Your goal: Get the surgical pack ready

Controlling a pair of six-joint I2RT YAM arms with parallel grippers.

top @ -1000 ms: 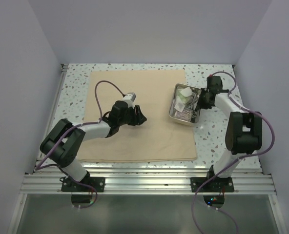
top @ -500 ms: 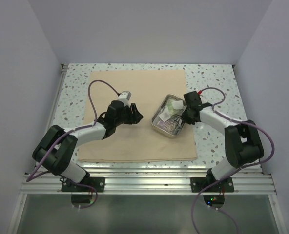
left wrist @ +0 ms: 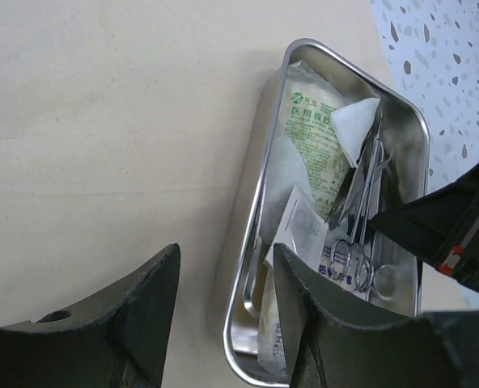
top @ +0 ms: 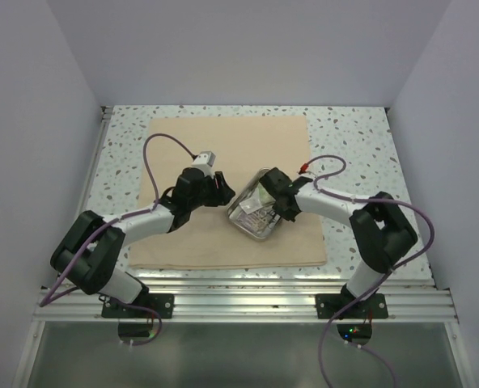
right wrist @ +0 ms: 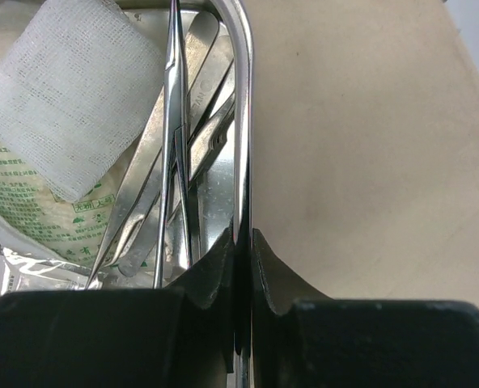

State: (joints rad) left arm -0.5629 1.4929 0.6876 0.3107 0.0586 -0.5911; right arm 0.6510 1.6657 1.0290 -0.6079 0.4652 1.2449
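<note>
The surgical pack's tan cloth lies spread flat on the table. Its steel tray rests on the cloth near the middle. Inside are scissors and forceps, green-printed packets and a gauze square. My right gripper is shut on the tray's right rim, which is pinched between its fingers. My left gripper is open at the tray's near-left corner. One finger is over the cloth and the other over the tray's inside, so they straddle the rim.
The speckled tabletop shows around the cloth, closed in by grey walls at the left, back and right. An aluminium rail carries both arm bases at the near edge. Purple cables loop above each arm.
My right gripper has dragged the tray from the cloth's right edge leftward towards its middle, turning it slightly. The left gripper stayed open and shifted a little; the tray now reaches it.
</note>
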